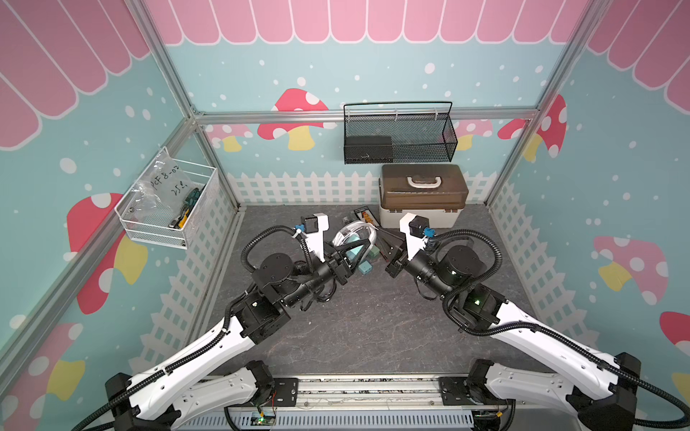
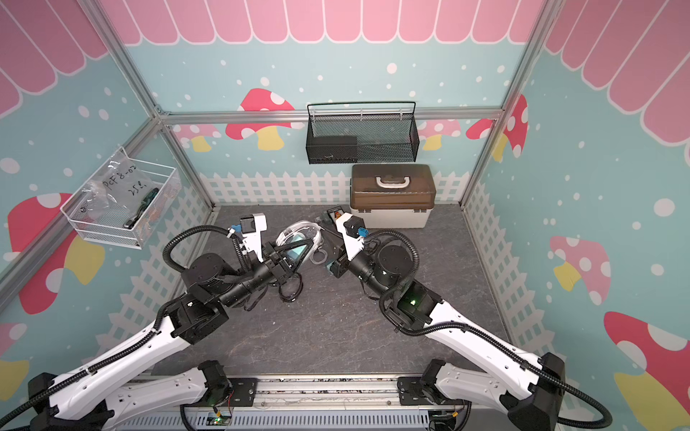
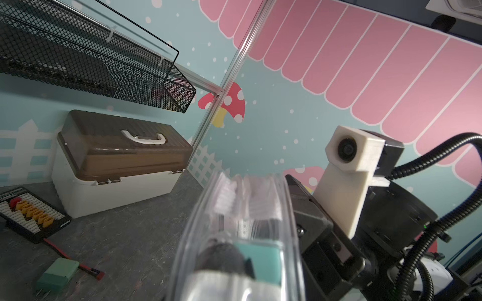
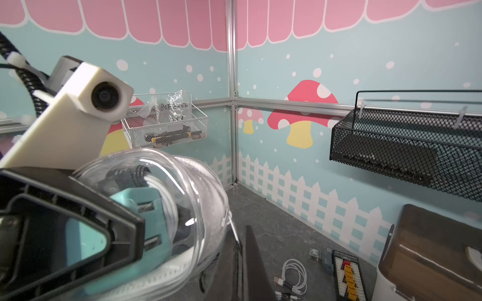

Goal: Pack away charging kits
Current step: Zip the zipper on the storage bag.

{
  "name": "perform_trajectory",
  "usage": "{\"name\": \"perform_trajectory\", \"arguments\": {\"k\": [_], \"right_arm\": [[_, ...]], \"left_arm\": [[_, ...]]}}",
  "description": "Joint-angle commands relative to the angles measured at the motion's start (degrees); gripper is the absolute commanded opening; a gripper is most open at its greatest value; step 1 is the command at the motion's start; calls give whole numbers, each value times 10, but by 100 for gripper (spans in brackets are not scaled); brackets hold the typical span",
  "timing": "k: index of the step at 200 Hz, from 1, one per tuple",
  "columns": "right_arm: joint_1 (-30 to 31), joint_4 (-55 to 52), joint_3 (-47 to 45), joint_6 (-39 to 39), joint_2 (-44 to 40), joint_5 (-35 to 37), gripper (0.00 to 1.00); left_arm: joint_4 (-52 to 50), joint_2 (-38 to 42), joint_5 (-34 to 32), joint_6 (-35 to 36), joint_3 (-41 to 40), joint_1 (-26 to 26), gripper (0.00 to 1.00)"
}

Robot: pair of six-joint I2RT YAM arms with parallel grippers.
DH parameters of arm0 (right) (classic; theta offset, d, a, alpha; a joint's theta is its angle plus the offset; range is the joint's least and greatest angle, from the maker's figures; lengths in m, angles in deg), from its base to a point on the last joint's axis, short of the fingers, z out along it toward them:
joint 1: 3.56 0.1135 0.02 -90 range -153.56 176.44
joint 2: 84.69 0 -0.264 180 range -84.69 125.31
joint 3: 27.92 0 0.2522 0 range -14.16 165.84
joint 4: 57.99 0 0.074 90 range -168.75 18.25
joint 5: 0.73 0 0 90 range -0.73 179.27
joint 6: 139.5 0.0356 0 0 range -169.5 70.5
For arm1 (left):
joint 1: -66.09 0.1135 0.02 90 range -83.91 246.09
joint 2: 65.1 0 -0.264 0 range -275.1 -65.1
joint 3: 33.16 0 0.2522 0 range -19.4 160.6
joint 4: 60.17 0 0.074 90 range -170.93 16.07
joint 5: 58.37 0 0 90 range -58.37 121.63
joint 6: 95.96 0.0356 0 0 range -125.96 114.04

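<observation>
**Kit case pinched by L gripper, in front of the white box with brown lid (image 1: 418, 220).**

A clear round plastic case (image 1: 354, 236) is pinched edge-on by the L gripper (image 1: 363, 244) and held off the table, in front of the box's left corner. A teal-green cube plug adapter (image 4: 138, 200) and white cable are seen inside it. One flat face is turned to the R gripper (image 4: 242, 247), which is pressed together, empty, and set just beside the case on the box side. Loose teal-green cube adapters (image 1: 373, 254) lie below the gap btwn both grippers. A white cable coil (image 4: 294, 273) lies nearer the box front. Those are prob. best reached by the R arm, as the L is occupied.
</observation>
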Motion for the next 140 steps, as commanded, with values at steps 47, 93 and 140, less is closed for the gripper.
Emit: {"name": "perform_trajectory", "arguments": {"k": [47,93,140], "right_arm": [[-48,-18,12,-133,-9,-20,0],[-65,-24,0,-214,-14,-98,0],[-73,-55,31,-271,10,-128,0]], "left_arm": [[-207,48,86,35,17,-4,0],[-264,58,87,41,23,-2,0],[-306,22,130,51,43,-2,0]]}}
